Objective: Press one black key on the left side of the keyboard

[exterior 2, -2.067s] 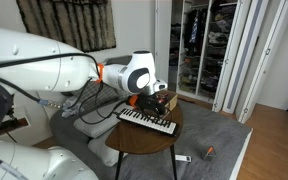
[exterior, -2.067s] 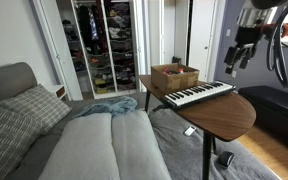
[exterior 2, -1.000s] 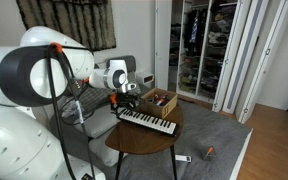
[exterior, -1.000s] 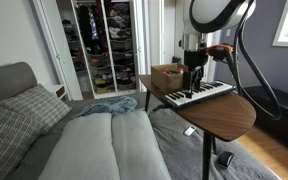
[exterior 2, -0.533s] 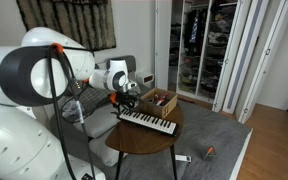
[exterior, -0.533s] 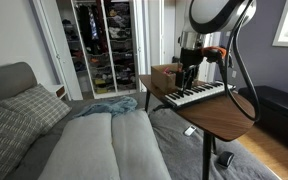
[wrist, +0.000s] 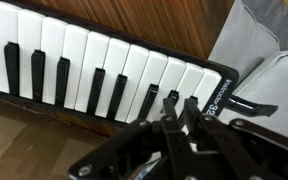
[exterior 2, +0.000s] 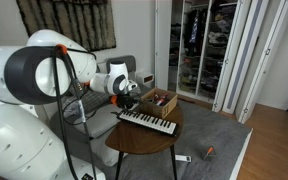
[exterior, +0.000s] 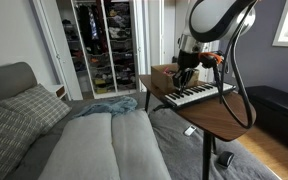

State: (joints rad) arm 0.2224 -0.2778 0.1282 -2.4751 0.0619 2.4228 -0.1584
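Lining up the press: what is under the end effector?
The end effector hangs over the last white and black keys of the keyboard. It hides the key directly beneath, so contact is unclear.

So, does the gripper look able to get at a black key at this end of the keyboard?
Probably yes. In the wrist view the gripper hangs right over the end of the keyboard, a black key just beside its tips, nothing between.

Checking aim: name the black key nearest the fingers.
The last visible black key before the end of the keyboard; the fingers cover its lower part, and part of the next one.
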